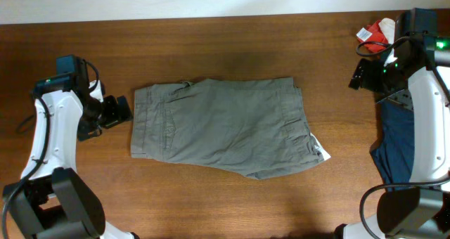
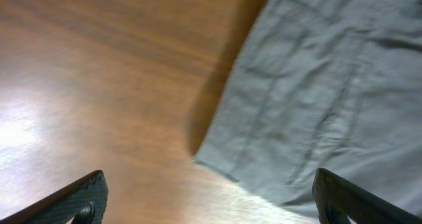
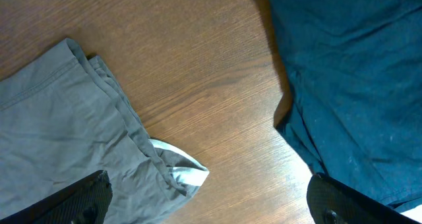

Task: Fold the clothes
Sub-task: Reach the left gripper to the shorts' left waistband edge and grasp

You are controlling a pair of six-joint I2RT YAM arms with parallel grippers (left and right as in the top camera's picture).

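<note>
Risk sits on the right: the clothes (image 1: 225, 126) lie flat in the middle of the table (image 1: 211, 204), while the left tool (image 1: 116, 112) and right tool (image 1: 362, 75) both gape wide, holding nothing. The right tool hangs near the navy cloth (image 1: 397, 144) (perhaps over its edge) and could snag that instead.

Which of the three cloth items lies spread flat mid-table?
The mid-grey cotton shorts; the dark navy-blue cloth and small red and cream bundle sit crumpled at the right edge.
</note>
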